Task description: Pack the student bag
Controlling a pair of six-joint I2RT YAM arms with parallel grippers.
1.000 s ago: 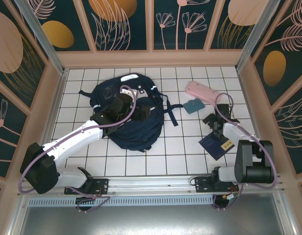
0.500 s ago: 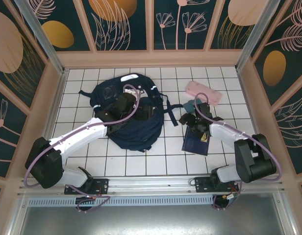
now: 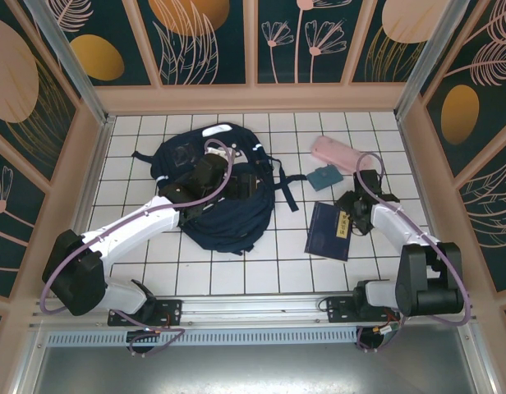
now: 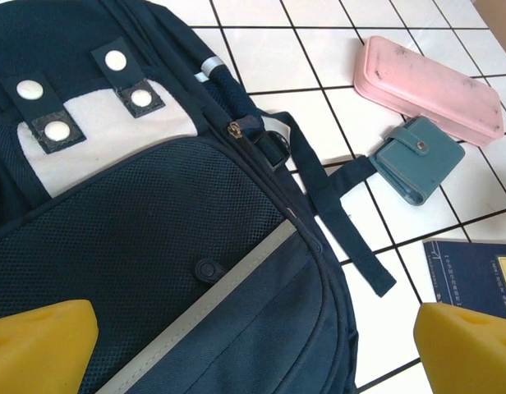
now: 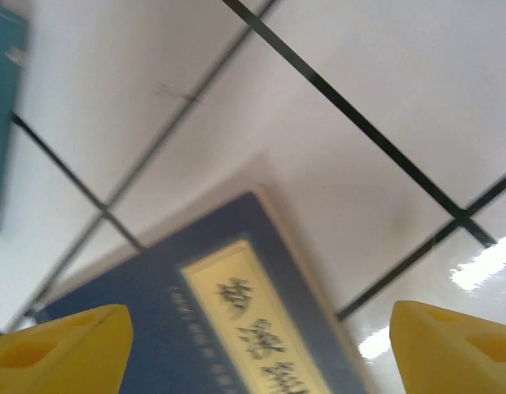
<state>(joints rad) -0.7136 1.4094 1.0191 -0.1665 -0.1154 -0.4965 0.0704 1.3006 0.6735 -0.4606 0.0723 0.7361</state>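
The white tiled worktop (image 3: 236, 271) is gridded with dark grout lines and walled on three sides by panels. The student bag (image 3: 228, 226) lies flat on its left half. It is a dark navy backpack, the biggest thing there, with black straps trailing off to the right. In the left wrist view the bag (image 4: 154, 246) shows a mesh front pocket, a pale reflective stripe running diagonally, a grey-white patch with navy snap tabs near the top, and a zip pull beside the strap.

The left arm reaches from the near edge across the bag, and the left pincer (image 3: 241, 187) hangs above the bag's upper right part. Its yellow fingertips (image 4: 39, 341) sit wide apart at either edge of the wrist view, gripping nothing.

The right arm bends in from the right side, and the right pincer (image 3: 350, 217) is at the right edge of a navy book (image 3: 328, 230). Its jaws stand apart, one yellow fingertip (image 5: 56, 349) on each side of the book's corner. I cannot tell if they touch the cover.

The book (image 5: 212, 328) lies flat on the tiles right of the bag and carries a cream label with dark characters.

A pink pencil case (image 3: 335, 153) lies further back, well clear of the bag.

A small teal wallet (image 3: 324, 177) with a snap tab sits just beside the pencil case, between it and the book.
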